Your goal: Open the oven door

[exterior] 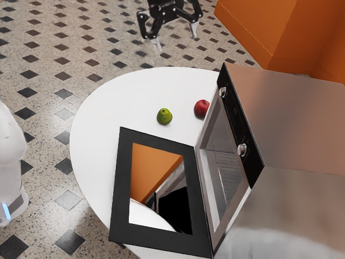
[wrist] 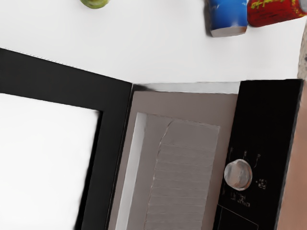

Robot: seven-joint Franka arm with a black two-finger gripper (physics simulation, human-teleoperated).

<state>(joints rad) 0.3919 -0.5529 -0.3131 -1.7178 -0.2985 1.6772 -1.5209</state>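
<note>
The oven door (exterior: 123,183) is wide open. It sticks out from the front of the oven (exterior: 296,118) toward the exterior view's left, over the white table (exterior: 91,135). It has a black edge all around and a shiny window in the middle, and the window shows orange and white like a mirror.

The claw (exterior: 177,43) is well apart from the door. In the exterior view it is on the far side, past the table's far edge, and the door is on the near side. The claw's two fingers are spread wide, with a big gap, and they have hold of nothing. Nothing on the claw touches the door. I cannot tell just how high up the claw is.

A green pear (exterior: 164,116) sits on the table, on the far side of the door, so in the exterior view it is between the door and the claw. A red apple (exterior: 202,109) is near the pear, on its right, close to the oven.

The oven has a black strip with two round knobs (exterior: 242,150) on it. Inside I can see a rack (exterior: 229,170) with thin bars.

In the wrist view, a blue can (wrist: 228,14) stands on the table just beside a red can (wrist: 273,10).
</note>
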